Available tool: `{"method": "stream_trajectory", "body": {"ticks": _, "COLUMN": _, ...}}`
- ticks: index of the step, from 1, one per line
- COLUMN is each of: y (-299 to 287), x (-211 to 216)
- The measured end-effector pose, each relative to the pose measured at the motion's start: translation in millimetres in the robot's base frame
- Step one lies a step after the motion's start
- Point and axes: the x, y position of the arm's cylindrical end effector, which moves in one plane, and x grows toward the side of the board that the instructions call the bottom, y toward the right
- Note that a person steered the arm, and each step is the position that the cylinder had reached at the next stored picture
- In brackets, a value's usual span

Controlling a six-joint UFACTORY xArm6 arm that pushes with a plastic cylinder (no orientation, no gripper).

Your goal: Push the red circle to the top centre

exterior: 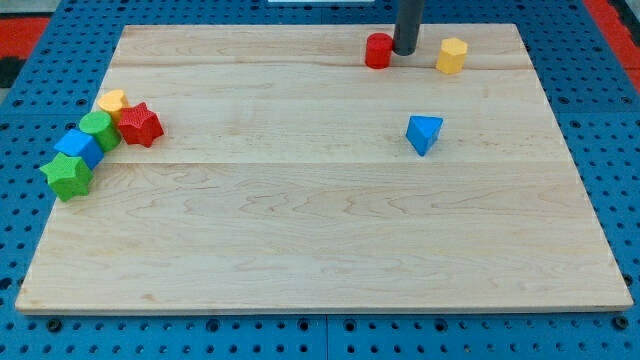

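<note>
The red circle (378, 51) is a short red cylinder near the view's top edge of the wooden board (320, 230), a little right of centre. My tip (404, 51) is the lower end of a dark rod coming down from the view's top. It stands right against the red circle's right side, touching or almost touching it. A yellow hexagon block (452, 55) lies to the right of my tip, apart from it.
A blue triangle block (424, 133) lies below the tip, right of centre. At the view's left edge is a cluster: a yellow block (111, 101), red star (141, 125), green cylinder (98, 130), blue block (78, 147) and green star (67, 176).
</note>
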Motion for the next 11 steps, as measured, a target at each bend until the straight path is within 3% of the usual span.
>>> {"method": "stream_trajectory", "body": {"ticks": 6, "y": -52, "x": -2}}
{"method": "stream_trajectory", "body": {"ticks": 11, "y": -76, "x": 38}}
